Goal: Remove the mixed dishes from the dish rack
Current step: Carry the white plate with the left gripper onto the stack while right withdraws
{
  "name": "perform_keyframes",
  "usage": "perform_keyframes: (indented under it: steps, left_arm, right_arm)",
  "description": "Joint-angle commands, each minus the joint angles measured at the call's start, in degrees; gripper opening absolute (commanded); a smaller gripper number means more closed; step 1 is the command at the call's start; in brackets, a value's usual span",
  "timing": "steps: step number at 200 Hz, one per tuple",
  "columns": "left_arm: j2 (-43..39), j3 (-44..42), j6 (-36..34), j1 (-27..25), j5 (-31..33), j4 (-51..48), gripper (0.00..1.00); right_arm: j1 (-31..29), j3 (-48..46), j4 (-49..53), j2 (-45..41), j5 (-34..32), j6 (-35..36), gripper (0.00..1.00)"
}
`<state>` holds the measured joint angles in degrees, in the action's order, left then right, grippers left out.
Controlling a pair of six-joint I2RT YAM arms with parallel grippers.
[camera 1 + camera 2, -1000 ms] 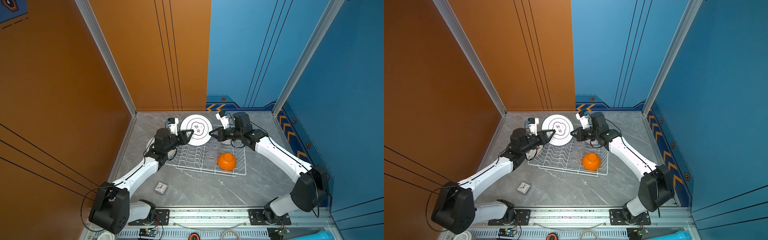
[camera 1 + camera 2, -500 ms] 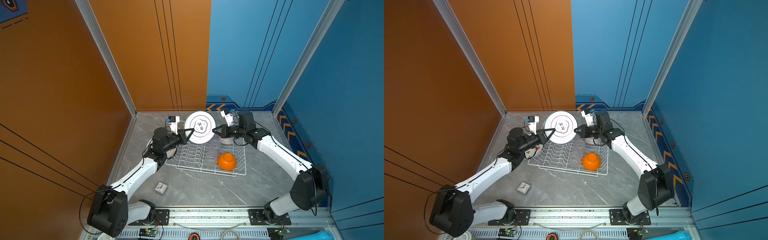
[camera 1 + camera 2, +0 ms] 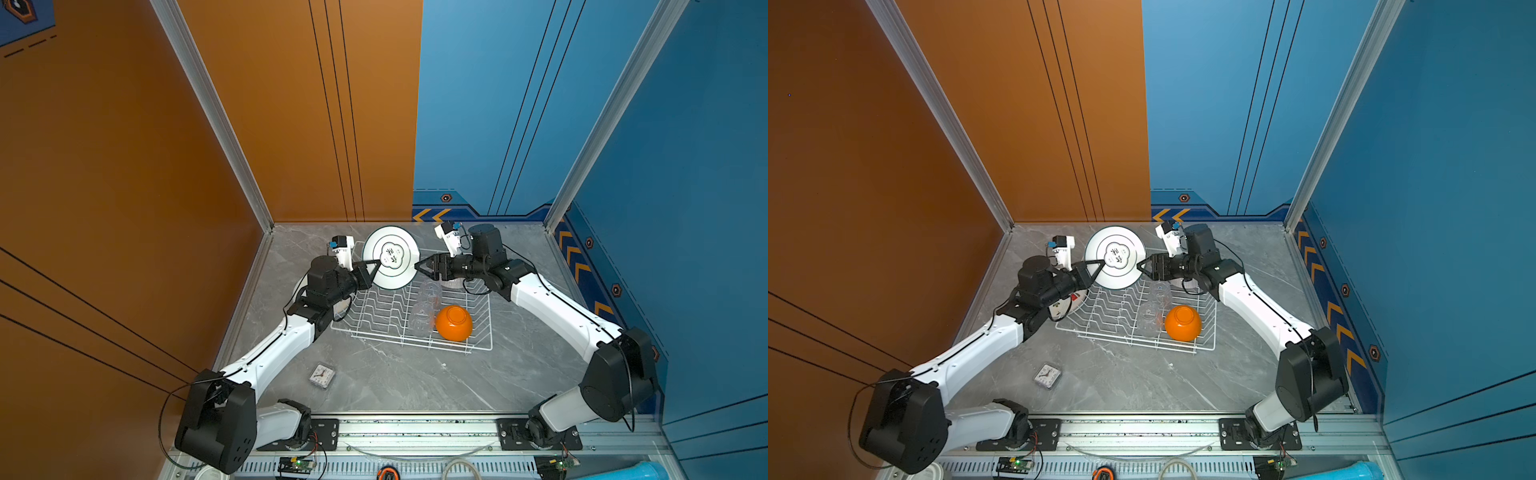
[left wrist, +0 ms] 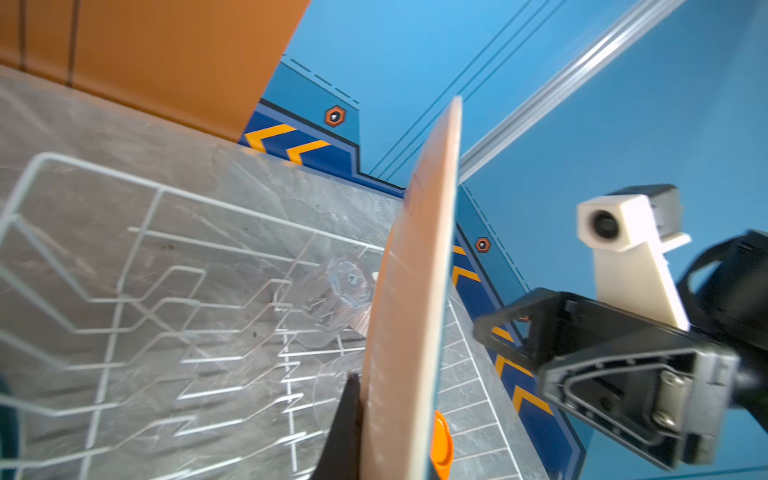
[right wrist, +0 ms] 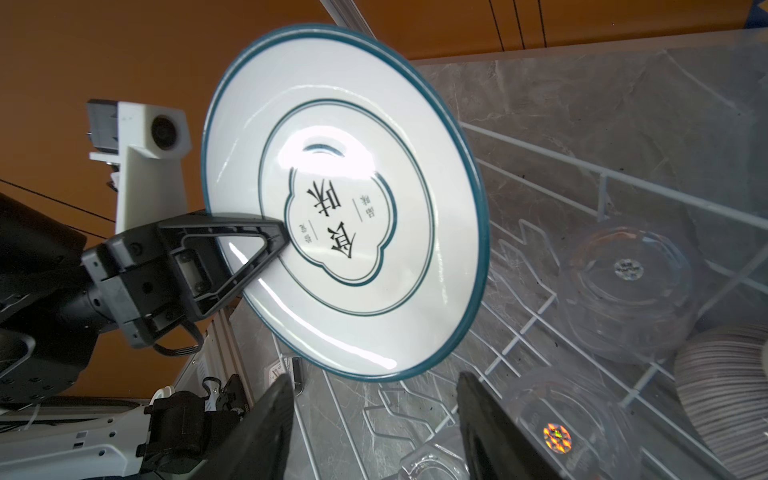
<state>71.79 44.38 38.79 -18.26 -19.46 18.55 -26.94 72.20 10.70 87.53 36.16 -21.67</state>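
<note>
The left gripper's [image 3: 377, 265] black fingers [image 5: 276, 239] are clamping the rim of the round white plate [image 3: 390, 257] with the dark teal edge band and the printed centre. One finger is lying across its face and the other is reaching behind it. A second ago they were standing apart around that rim.

The right gripper [image 3: 420, 266] is doing the reverse. Its fingers [image 5: 270, 436], which were pinching the opposite edge, are now spreading and standing clear of the plate; the right wrist view is showing open air between them and the rim.

The plate is therefore passing from right to left. The left arm alone is now carrying it, upright, in the air over the far left part of the large white wire dish rack [image 3: 376, 308].

The handover looks complete. The left arm is probably free to set the plate on the grey stone-patterned table [image 3: 395, 382], perhaps by the second plate [image 3: 1081, 301] half hidden under that arm.

The right gripper is empty and free for what is waiting in the rack: three clear faceted glass tumblers [image 3: 430, 289], the glossy orange bowl [image 3: 454, 323] and the small white ribbed bowl [image 5: 727, 399].
</note>
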Motion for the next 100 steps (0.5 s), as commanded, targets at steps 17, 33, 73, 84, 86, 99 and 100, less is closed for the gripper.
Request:
perform_keyframes:
  steps: [17,33,73,84,86,99,100]
  left_arm:
    - [-2.13,0.68,-0.03,2.33,3.65,-2.34,0.0]
    - [-3.26,0.52,0.22,3.59,4.01,-3.4,0.0]
    - [-8.7,-1.16,1.0,8.1,8.12,-8.25,0.0]
    - [-10.34,-1.75,1.69,9.79,8.86,-9.67,0.0]
    - [-10.66,-1.84,1.9,10.21,8.92,-9.95,0.0]
    - [-12.7,-2.45,2.83,12.36,9.52,-11.41,0.0]
    - [-12.7,-2.45,2.9,12.5,9.57,-11.73,0.0]
  right_arm:
    - [-0.13,-1.49,-2.09,-2.0,0.52,0.56,0.77]
    - [0.0,-1.95,-2.17,-2.43,-0.14,0.66,0.78]
    - [0.39,-3.86,-2.19,-4.17,-2.9,0.84,0.83]
    - [0.64,-4.29,-2.24,-4.51,-3.03,0.84,0.83]
    - [0.7,-4.4,-2.19,-4.54,-3.03,0.78,0.84]
    - [0.99,-5.05,-2.15,-5.03,-3.03,0.6,0.86]
    - [1.0,-5.06,-2.16,-5.1,-3.07,0.54,0.86]
